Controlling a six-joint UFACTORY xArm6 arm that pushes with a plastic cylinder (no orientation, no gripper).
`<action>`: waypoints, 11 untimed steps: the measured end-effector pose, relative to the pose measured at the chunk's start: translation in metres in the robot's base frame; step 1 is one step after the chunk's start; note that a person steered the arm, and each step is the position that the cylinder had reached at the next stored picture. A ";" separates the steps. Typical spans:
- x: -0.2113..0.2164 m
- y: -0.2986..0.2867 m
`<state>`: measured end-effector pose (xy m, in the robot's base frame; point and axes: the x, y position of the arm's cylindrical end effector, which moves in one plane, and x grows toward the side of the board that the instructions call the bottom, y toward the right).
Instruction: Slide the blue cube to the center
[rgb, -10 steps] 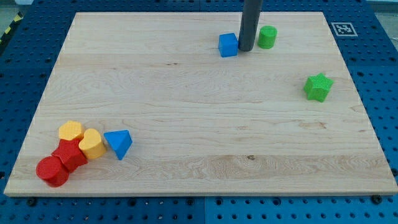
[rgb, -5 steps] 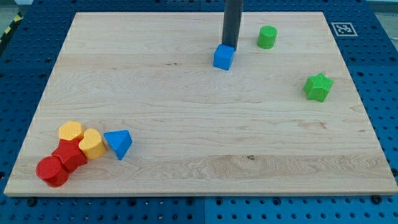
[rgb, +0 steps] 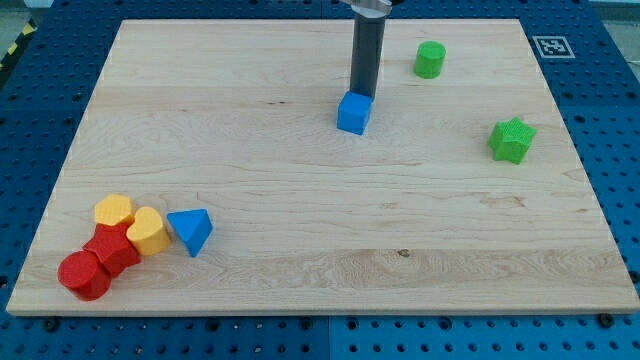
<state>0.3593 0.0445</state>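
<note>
You are looking at eight blocks sitting on the wooden board (rgb: 300, 200). Two are showing blue: the blue cube (rgb: 353, 113) and a blue wedge-shaped block (rgb: 191, 230). Two are showing green: a green cylinder (rgb: 430, 60) and a green star-shaped block (rgb: 511, 140). Two are showing yellow: one yellow block (rgb: 113, 211) and another yellow block (rgb: 148, 231). Two are showing red: a red block (rgb: 112, 250) and a red cylinder (rgb: 83, 276). You are also seeing one square printed marker (rgb: 549, 46).

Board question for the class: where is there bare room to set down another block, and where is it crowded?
Bare wood fills the middle and bottom right, bordered by the blue cube with my tip at its top edge, the green star and the blue wedge. The bottom-left corner is crowded: red blocks and yellow blocks touch.
</note>
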 end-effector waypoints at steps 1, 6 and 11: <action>0.008 -0.010; 0.015 -0.029; 0.050 -0.011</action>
